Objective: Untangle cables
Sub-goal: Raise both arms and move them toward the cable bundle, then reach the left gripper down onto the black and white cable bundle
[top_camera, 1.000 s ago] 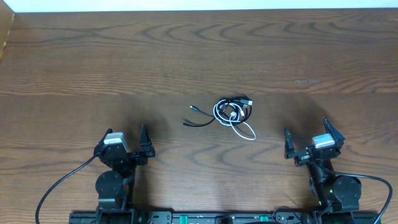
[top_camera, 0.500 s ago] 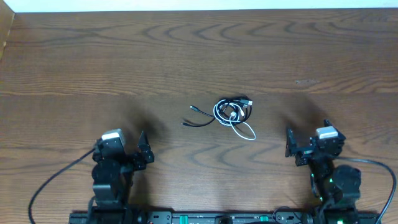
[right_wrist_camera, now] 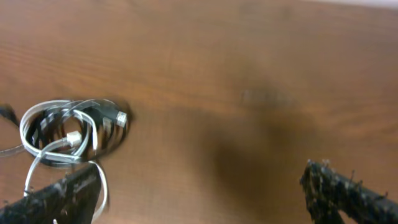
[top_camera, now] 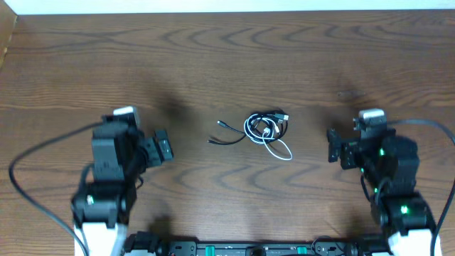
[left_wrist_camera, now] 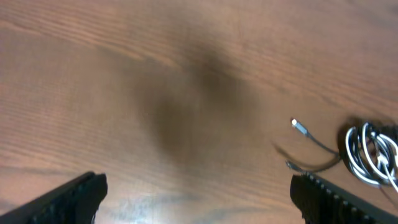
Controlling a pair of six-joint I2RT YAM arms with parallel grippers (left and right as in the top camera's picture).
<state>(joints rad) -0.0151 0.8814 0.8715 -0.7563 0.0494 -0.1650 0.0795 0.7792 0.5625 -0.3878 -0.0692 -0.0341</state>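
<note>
Both arms are being recorded as advanced, the left one also raised, since the earlier overhead frames, so that the left gripper [top_camera: 158, 147] and right gripper [top_camera: 334, 152] are now flanking the cables [top_camera: 264, 130], which are being found unmoved near the middle of the table [top_camera: 213, 57]. Each gripper is being held wide open with nothing between its fingers, well apart from the bundle. This is being judged an approach posture, one arm to either side so that the knot can be drawn apart from two ends. A white cord [top_camera: 282, 150] is being seen looped through coiled black ones, with two loose ends [top_camera: 226, 139] trailing leftward. Crossings inside the coil are not being resolved in any view. Both wrist pictures are being blurred, the bundle is being cut off at their edges, and plug types cannot be told.
</note>
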